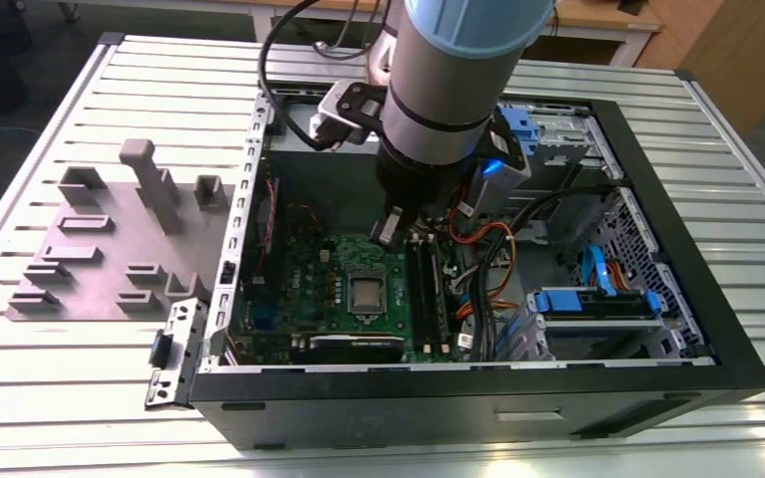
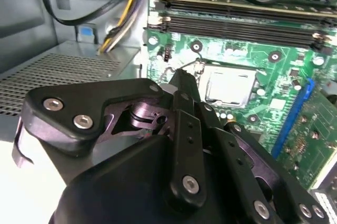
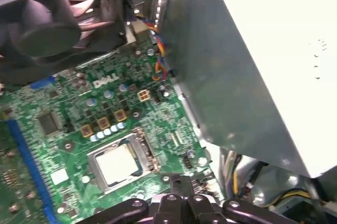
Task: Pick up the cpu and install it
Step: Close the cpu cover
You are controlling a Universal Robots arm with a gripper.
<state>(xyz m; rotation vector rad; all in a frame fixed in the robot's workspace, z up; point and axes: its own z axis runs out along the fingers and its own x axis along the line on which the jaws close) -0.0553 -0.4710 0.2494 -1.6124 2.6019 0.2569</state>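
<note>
The cpu (image 3: 117,164) sits flat in the socket frame (image 2: 230,85) on the green motherboard (image 1: 343,261), while the gripper (image 2: 181,77) hangs just beside the socket (fingertips drawn together, nothing visibly held between them), clear of the chip.

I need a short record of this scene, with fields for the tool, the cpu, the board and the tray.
tool: inside the open case, low over the board, next to the socket
cpu: silvery square lying in the socket, in both wrist views
board: green, flat on the case floor
tray: grey, raised blocks, on the table at the exterior view's left of the case
</note>
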